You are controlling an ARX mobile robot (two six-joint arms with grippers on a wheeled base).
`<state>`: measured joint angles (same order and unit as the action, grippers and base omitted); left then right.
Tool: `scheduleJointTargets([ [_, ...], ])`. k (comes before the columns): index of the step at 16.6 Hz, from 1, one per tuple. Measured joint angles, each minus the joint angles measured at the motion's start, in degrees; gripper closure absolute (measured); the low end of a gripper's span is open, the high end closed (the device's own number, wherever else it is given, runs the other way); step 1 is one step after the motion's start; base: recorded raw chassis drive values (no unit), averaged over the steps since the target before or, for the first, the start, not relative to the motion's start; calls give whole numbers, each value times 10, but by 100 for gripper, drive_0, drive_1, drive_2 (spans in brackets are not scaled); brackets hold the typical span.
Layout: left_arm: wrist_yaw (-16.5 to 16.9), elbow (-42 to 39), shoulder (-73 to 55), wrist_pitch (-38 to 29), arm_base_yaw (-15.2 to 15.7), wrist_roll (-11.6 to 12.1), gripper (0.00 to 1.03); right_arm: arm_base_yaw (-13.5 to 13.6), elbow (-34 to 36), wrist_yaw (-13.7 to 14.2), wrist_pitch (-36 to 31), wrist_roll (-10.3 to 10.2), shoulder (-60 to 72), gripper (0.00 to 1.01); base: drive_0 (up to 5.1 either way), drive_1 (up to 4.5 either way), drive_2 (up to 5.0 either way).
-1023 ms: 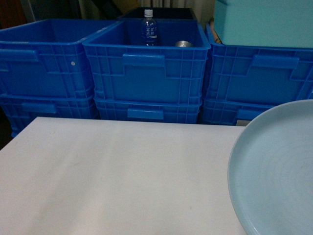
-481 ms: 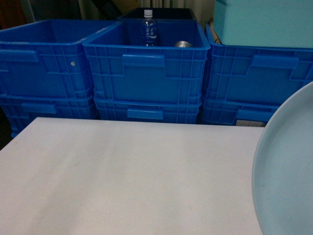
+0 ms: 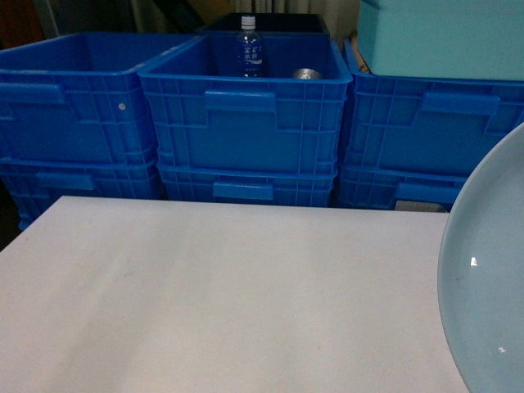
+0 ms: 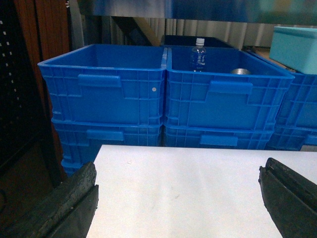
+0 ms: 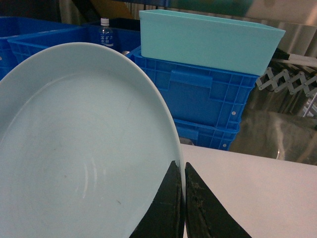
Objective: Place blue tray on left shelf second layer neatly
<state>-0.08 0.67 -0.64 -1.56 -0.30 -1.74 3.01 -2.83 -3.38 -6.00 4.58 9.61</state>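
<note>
Black right claw point(image 5: 183, 198) pinches blue tray point(image 5: 74, 148) rim.

**What you can't see**

The head view's right edge cuts off most of the blue tray point(image 3: 491, 278). Your right gripper point(image 5: 184, 206) shows only its fingertips. The bottle point(image 3: 250, 47) label is too small to read.

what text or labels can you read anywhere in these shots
Water bottle in the middle blue crate: its label carries white characters, too small and blurred to read in all three views.
Lower right crate: a pale sticker at its bottom edge, nothing legible.
Blue tray, held in the right tool: no print.
Teal box, white table: no print.
</note>
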Motion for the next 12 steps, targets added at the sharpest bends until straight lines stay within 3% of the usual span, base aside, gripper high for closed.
scheduleJointTargets([
  [12,0,0,0,0,0,0,5,0,0,1,1,2,0,99,-13,-13,-13],
])
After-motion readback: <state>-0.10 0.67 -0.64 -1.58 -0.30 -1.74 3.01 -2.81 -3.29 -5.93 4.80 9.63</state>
